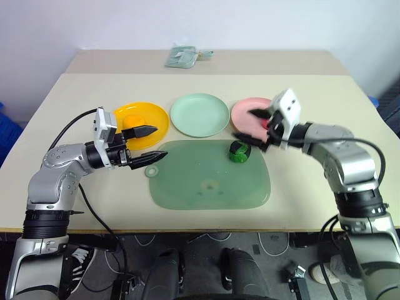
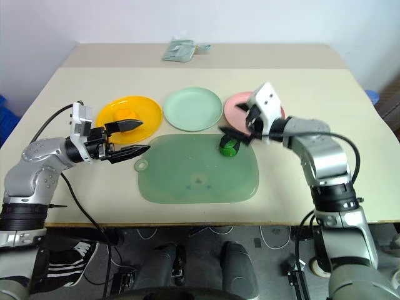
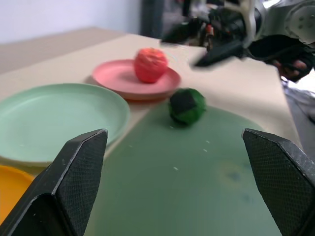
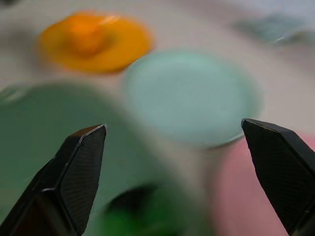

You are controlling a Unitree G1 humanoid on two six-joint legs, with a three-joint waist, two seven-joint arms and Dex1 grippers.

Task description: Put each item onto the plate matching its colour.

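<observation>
Hovering wide open and empty, the right gripper [image 1: 255,131] sits above the green fruit [image 1: 239,151] on the mat [image 1: 206,178], seemingly to grasp it; the left gripper [image 1: 149,144] waits open, empty.

No text, label, brand, number or sign can be read anywhere in these pictures.
</observation>
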